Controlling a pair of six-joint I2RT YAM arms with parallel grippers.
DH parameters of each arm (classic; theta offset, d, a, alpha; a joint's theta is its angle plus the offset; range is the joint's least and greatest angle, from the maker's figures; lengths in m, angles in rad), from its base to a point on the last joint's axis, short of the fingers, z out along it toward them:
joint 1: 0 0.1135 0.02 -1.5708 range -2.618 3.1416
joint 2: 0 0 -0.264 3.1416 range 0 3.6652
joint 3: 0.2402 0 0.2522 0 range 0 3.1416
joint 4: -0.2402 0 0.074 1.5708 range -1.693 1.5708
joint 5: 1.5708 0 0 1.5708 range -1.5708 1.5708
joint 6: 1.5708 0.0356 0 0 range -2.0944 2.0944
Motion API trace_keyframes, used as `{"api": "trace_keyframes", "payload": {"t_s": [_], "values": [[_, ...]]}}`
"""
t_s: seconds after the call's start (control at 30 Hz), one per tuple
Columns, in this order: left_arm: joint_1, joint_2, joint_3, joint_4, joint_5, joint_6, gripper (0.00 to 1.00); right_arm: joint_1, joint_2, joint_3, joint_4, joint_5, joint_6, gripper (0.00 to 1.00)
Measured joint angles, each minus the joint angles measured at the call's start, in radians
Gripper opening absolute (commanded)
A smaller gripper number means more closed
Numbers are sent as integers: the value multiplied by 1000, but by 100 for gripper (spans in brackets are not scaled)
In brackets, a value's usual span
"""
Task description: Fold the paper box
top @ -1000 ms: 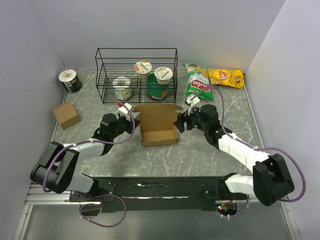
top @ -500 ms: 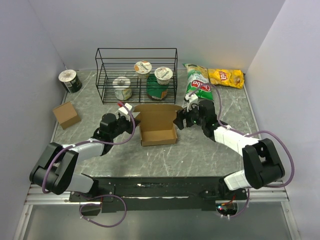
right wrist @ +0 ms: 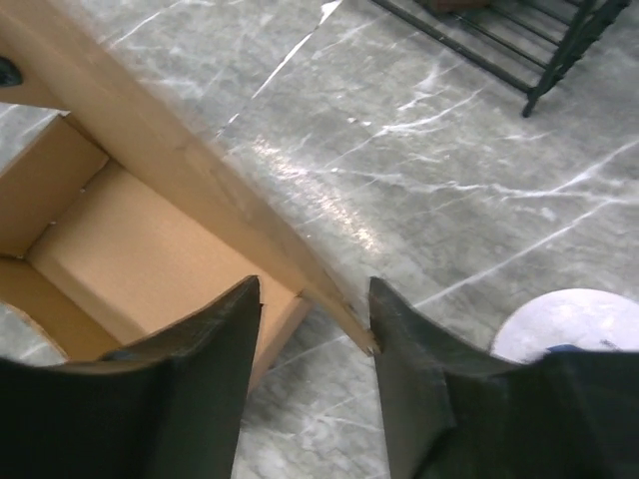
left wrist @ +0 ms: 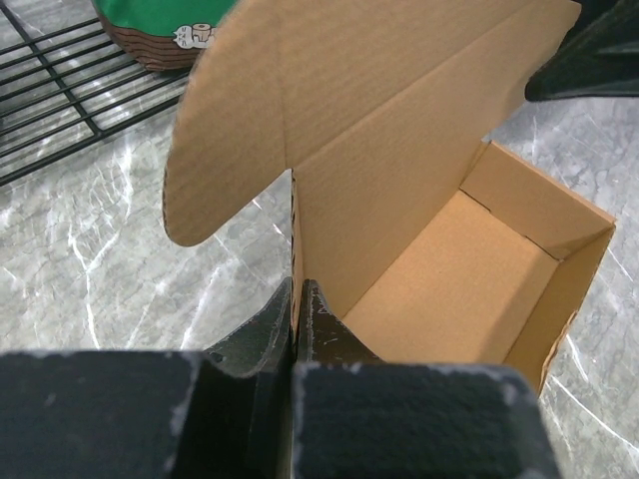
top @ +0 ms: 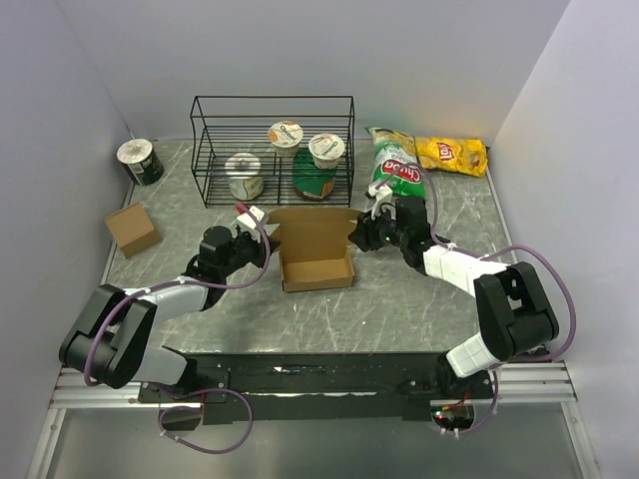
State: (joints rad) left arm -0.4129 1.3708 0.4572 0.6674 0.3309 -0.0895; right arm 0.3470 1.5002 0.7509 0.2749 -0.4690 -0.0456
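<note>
The paper box (top: pixel 317 257) is a plain brown carton, open at the top, in the middle of the table, with its lid flap standing up at the back. My left gripper (top: pixel 264 246) is shut on the side flap at the left edge of the raised lid; one finger is inside, one outside. My right gripper (top: pixel 360 236) is open at the box's right rear corner, its fingers either side of the lid flap's edge (right wrist: pixel 329 289). The inside of the box (left wrist: pixel 449 279) is empty.
A black wire rack (top: pixel 273 150) with yoghurt cups and a green tub stands behind the box. Chip bags (top: pixel 451 154) lie at the back right. A small cube-like cardboard box (top: pixel 132 229) and a can (top: pixel 139 161) sit at the left.
My right arm has swung in and back towards the box's right rear corner. The box and the left gripper have stayed where they were.
</note>
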Motion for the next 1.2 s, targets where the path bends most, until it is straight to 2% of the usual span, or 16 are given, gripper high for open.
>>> {"api": "trace_keyframes", "payload": {"t_s": [0.23,0.5,0.7,1.2], "values": [[-1,0,0,-1,-16,-1,1,-2,-3,-7,13,15,2,23],[-17,1,3,-3,-42,-1,1,47,-37,-39,31,49,-4,15],[-27,2,10,-23,-101,-6,1,105,-52,-47,29,155,-4,1],[-94,33,61,-111,-343,-143,1,343,-60,-47,21,646,79,0]]}}
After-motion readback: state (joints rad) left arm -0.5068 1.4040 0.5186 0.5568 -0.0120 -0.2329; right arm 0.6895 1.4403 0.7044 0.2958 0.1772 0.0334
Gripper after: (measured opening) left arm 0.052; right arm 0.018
